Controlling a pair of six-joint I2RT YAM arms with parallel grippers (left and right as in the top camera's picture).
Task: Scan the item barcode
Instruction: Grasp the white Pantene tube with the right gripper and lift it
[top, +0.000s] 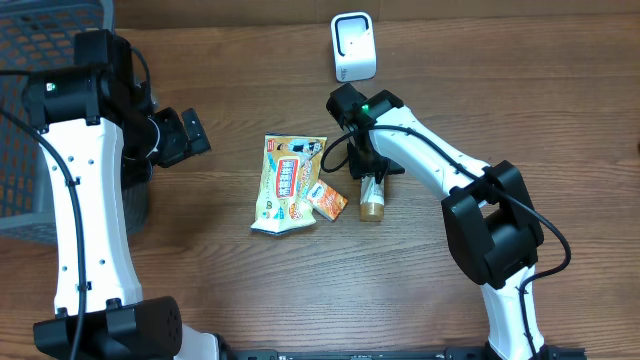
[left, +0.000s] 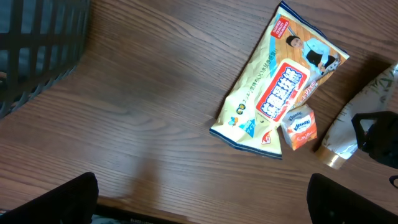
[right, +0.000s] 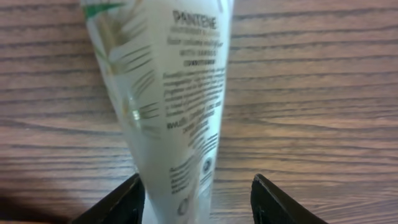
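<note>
Conditioner tube between right gripper jaws

Tabletop: brown wood grain, filling the overhead view.
Snack bag: yellow and white, lying flat near the middle with its printed face up.
Small box: orange, against the bag's lower right edge.
Tube: pale with a gold cap, lying just right of the box, lettering up.
Scanner: white, standing at the far side, well apart from the rest.
Basket: dark mesh, at the left edge.
</note>
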